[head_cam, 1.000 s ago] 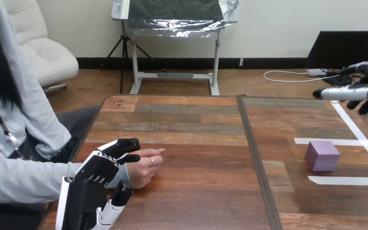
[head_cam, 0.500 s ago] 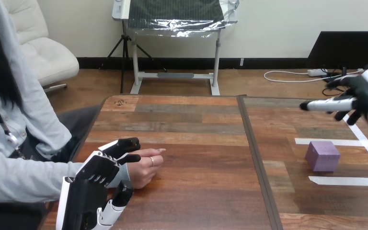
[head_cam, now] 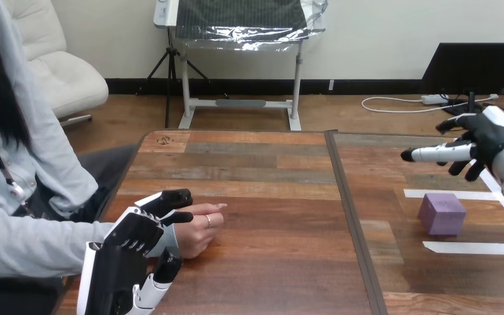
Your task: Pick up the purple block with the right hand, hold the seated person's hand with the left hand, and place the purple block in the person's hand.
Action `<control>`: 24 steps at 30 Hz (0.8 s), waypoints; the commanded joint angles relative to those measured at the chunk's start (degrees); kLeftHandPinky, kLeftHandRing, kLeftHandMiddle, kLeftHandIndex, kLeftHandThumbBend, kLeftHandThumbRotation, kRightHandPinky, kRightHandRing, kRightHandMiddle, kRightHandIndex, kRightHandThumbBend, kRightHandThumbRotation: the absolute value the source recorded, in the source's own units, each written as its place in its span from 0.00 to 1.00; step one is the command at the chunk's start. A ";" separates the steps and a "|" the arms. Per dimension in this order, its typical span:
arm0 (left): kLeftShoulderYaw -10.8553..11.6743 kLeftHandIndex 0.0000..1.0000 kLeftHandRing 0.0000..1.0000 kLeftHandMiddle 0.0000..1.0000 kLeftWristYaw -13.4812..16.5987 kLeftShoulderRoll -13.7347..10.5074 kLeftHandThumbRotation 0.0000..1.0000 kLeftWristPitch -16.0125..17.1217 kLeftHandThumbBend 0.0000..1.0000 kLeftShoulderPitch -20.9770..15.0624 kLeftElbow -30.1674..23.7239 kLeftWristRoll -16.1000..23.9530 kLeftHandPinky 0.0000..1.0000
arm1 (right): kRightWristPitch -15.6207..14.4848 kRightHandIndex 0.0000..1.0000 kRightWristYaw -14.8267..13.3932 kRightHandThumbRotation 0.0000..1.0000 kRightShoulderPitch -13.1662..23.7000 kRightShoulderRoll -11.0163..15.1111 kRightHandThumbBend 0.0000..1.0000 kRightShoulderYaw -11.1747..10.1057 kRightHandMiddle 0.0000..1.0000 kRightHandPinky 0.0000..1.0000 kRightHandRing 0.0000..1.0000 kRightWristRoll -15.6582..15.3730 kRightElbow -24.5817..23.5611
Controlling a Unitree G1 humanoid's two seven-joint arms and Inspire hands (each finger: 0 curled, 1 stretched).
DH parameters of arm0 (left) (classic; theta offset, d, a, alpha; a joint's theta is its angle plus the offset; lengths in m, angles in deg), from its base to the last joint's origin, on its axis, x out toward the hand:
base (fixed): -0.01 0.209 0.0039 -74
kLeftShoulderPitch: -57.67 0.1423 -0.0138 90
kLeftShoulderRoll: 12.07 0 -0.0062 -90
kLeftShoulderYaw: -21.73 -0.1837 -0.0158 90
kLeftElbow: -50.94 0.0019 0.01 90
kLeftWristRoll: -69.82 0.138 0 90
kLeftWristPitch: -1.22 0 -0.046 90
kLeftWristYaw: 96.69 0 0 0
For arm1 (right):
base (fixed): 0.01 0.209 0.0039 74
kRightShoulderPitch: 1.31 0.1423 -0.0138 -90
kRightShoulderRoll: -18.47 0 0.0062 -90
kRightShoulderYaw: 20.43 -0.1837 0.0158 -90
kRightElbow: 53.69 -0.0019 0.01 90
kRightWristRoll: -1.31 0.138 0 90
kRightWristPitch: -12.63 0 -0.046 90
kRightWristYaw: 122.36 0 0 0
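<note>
Right hand (head_cam: 492, 141) moved nearer purple block (head_cam: 441, 214), fingers loose, left hand (head_cam: 134, 233) clasping person's hand (head_cam: 197, 230)

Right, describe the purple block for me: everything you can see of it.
The purple block is a small cube, pale lilac, matte and smooth-looking; its material is unclear. It sits flat on the wooden table at the robot's right, turned so that its top and two sides show. It lies between two white tape strips. Nothing holds it: the right hand hovers above and beyond it, apart.
</note>
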State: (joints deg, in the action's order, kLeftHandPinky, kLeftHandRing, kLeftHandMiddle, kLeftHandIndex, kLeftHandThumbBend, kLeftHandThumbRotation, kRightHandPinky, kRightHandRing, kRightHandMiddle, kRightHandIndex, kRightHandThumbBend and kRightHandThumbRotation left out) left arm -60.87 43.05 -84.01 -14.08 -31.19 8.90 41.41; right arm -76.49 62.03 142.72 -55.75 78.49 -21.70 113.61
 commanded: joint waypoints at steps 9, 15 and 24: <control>-0.66 0.68 0.75 0.74 -0.76 0.44 0.58 0.68 0.74 -2.57 -1.07 -0.07 0.68 | -1.21 0.84 0.73 0.39 -0.82 -1.02 0.90 1.25 0.74 0.50 0.68 -1.23 0.44; -0.66 0.68 0.76 0.74 -1.02 0.49 0.58 0.74 0.74 -2.40 -1.08 -0.22 0.70 | -1.96 0.83 0.72 0.40 -1.46 -1.38 0.89 1.95 0.81 0.59 0.76 -2.12 0.58; -0.67 0.68 0.77 0.74 -1.42 0.75 0.57 0.99 0.73 -1.99 -1.29 -0.49 0.72 | -1.69 0.83 0.89 0.42 -2.80 -1.48 0.88 2.46 0.71 0.46 0.63 -2.55 0.56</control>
State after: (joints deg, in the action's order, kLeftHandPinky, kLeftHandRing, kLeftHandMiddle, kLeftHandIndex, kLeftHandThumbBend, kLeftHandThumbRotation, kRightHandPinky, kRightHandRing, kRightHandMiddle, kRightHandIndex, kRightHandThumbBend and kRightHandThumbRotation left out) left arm -60.95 42.07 -83.74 -14.07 -31.15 8.90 41.10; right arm -78.71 62.87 139.09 -56.05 80.57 -23.99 114.31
